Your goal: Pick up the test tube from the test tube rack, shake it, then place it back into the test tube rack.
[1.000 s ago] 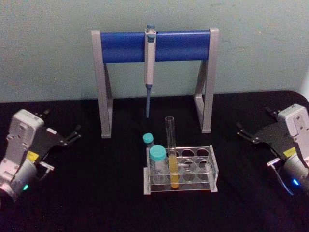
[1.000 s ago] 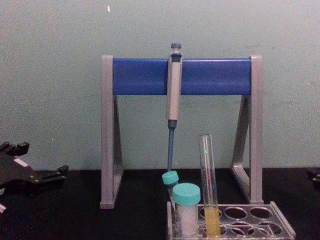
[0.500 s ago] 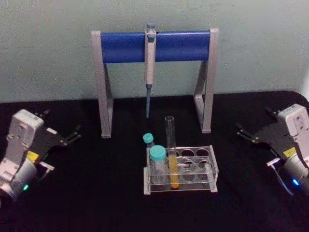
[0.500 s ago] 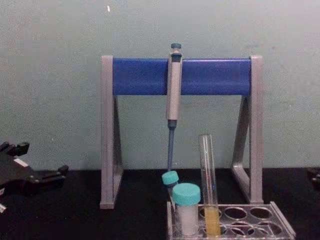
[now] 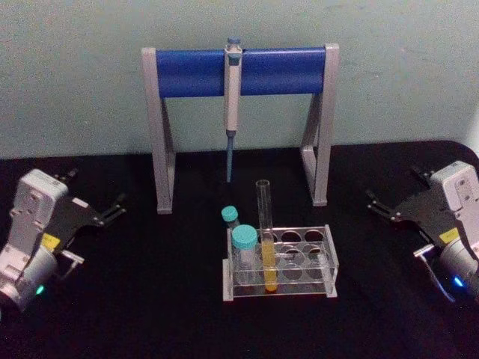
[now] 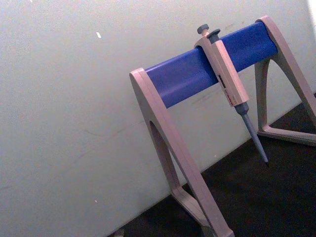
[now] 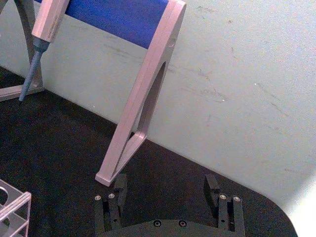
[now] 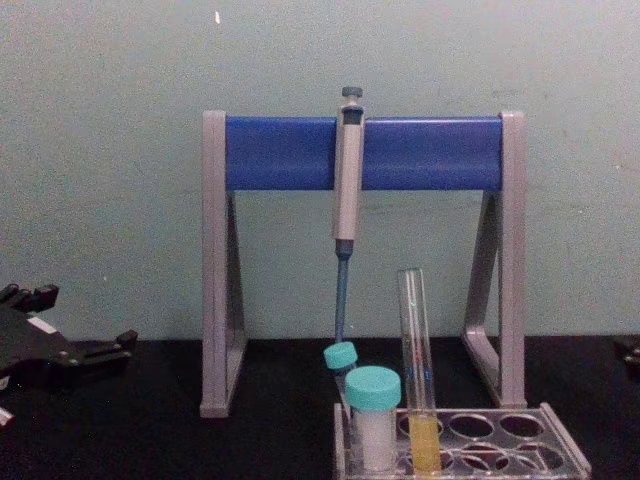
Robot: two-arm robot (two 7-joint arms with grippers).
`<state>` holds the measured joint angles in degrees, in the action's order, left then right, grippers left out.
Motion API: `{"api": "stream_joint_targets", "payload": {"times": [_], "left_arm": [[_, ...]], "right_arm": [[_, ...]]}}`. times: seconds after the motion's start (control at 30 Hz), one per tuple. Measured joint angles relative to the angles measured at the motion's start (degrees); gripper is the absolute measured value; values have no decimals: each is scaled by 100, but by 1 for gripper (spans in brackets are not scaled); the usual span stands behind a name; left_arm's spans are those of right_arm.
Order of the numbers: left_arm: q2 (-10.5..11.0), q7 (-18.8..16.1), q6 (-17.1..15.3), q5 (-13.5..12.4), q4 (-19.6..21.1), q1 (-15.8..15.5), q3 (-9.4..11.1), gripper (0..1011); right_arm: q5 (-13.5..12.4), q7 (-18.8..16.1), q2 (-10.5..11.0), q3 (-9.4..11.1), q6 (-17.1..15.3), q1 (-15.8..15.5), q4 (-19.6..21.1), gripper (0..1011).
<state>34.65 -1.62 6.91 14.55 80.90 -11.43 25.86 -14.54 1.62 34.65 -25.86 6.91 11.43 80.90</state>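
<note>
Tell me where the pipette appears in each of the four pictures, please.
Head view: the pipette hangs at upper middle, on the blue bar.
Chest view: upper middle again, in front of the bar.
Left wrist view: tilted, across the bar, toward its farther end.
Right wrist view: its lower body and tip, next to the bar.
Shared landmark: the blue bar.
</note>
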Motion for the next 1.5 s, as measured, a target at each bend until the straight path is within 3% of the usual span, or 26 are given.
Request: {"api": "stream_joint_targets", "payload": {"times": [1.5], "left_arm": [[0, 0, 0, 0, 0, 0, 0, 1001]], "right_arm": [[1, -20, -9, 33, 0, -16, 1, 1000]]}}
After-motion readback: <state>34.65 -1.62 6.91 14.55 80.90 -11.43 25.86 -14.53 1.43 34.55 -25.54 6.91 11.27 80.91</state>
